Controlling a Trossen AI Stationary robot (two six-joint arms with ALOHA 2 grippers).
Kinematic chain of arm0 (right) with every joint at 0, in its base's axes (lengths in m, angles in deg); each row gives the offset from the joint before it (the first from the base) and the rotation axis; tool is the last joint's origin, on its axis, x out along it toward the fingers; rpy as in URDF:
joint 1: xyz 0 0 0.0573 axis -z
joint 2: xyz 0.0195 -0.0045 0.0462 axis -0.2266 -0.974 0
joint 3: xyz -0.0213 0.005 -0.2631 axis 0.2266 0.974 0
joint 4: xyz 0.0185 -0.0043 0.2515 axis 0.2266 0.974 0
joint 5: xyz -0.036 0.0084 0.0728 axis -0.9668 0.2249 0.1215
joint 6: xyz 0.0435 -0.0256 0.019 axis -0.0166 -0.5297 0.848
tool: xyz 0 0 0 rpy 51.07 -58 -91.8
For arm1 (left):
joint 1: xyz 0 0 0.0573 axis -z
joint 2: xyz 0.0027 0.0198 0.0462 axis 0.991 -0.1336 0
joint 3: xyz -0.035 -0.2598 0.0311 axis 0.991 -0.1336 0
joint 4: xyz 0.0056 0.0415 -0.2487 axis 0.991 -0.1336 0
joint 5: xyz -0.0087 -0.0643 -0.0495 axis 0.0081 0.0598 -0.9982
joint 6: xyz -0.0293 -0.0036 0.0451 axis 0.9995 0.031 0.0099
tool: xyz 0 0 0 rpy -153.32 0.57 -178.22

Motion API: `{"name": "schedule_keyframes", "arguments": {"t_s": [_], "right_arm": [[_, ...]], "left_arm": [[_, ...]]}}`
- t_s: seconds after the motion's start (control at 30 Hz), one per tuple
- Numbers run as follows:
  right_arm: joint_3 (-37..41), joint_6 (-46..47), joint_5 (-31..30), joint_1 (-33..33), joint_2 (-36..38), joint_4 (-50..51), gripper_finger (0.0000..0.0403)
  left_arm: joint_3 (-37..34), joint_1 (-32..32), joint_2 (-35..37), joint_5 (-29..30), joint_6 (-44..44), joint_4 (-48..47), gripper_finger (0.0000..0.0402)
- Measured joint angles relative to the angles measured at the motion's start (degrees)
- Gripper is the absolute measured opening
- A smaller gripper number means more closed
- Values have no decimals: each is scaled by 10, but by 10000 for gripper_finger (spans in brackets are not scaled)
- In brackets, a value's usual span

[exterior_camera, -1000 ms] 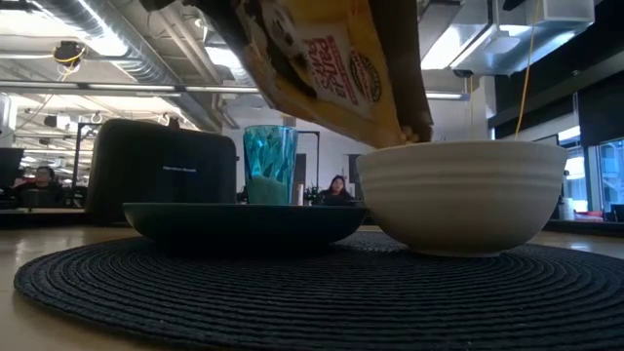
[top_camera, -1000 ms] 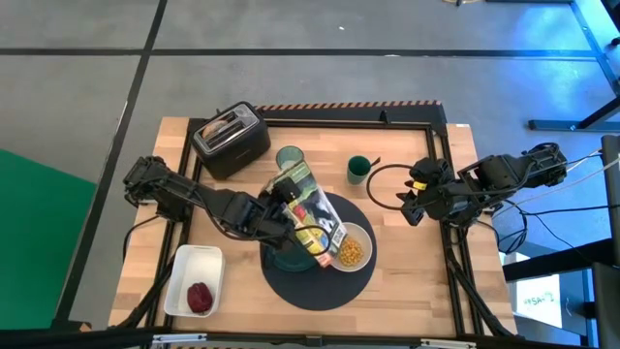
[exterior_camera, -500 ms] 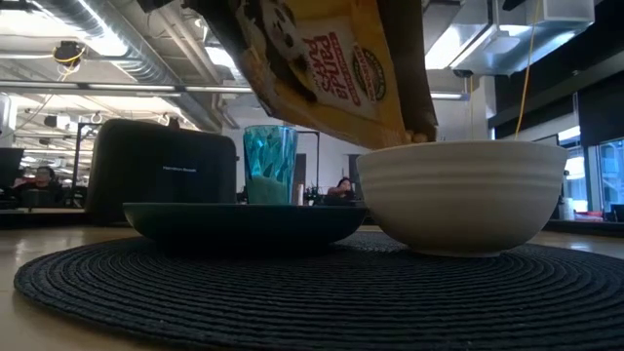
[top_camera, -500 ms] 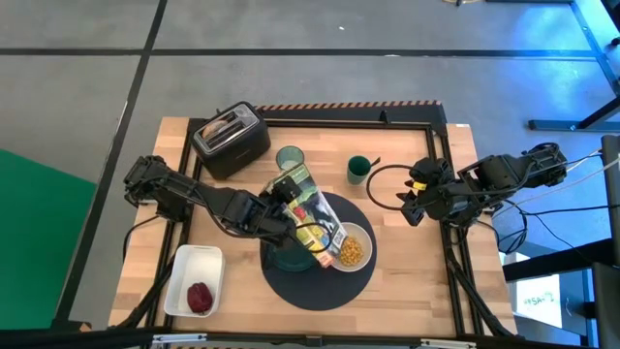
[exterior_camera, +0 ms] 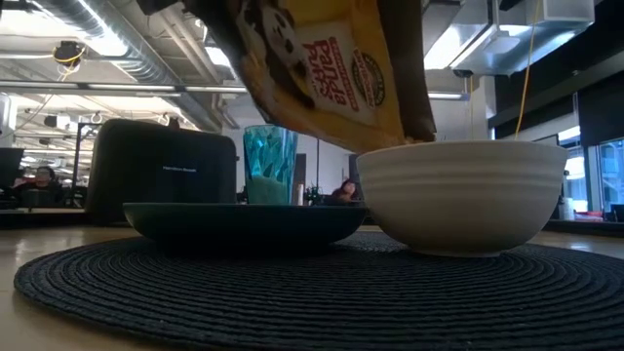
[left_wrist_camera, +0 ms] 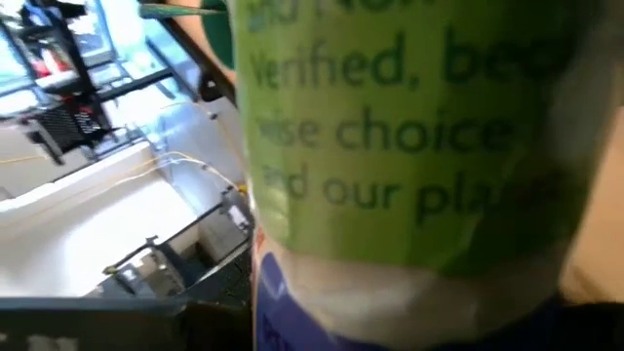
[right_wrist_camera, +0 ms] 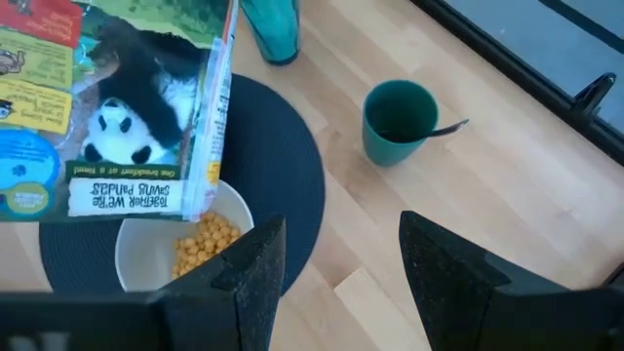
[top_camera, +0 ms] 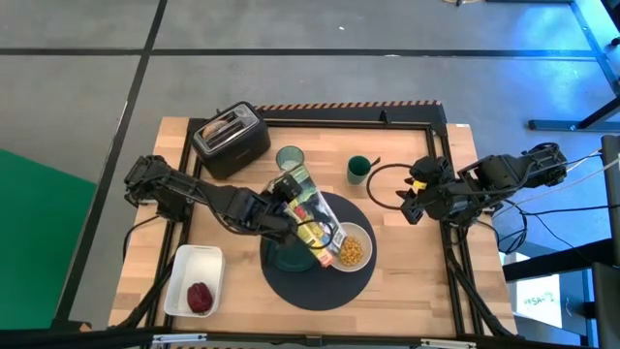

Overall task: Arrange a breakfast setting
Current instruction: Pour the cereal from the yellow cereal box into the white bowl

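Note:
My left gripper (top_camera: 279,202) is shut on the yellow-brown cereal box (top_camera: 310,218), which is tipped over the white bowl (top_camera: 352,249). The bowl holds yellow cereal (right_wrist_camera: 203,242). Bowl and teal plate (exterior_camera: 244,222) stand on the round dark-grey mat (top_camera: 302,287). The pale-teal tumbler (top_camera: 290,158) and the small dark-green cup (top_camera: 359,170) stand on the wood beyond the mat. The dark-red fruit (top_camera: 201,297) lies in the white tray. A tan bagel (top_camera: 225,124) sticks out of the toaster's slot. My right gripper (right_wrist_camera: 341,283) is open and empty at the table's right. My left gripper holds the cereal box by its raised closed end (top_camera: 289,189), coming from the table's left; the box hides the fingers. The box is lifted clear and slants down, its open end (exterior_camera: 414,132) just above the bowl's rim.
The black toaster (top_camera: 231,141) stands at the far left. The white tray (top_camera: 194,271) lies at the near left corner. A spoon handle sticks out of the green cup (right_wrist_camera: 400,119). A dark rail frames the table's far and right edges.
My left gripper has tipped the cereal box steeper. Its open end has drawn toward the table's near edge and sunk closer to the bowl's rim.

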Motion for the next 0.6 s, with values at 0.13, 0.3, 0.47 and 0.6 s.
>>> {"name": "schedule_keyframes", "arguments": {"t_s": [0.13,0.3,0.47,0.6], "right_arm": [[0,0,0,0,0,0,192],[0,0,0,0,0,0,192],[0,0,0,0,0,0,192],[0,-1,0,0,0,0,192]], "left_arm": [[0,-8,0,-18,14,-7,167],[0,-13,0,-17,10,3,167],[0,-10,0,-17,2,16,167],[0,-6,0,-16,10,14,167]]}}
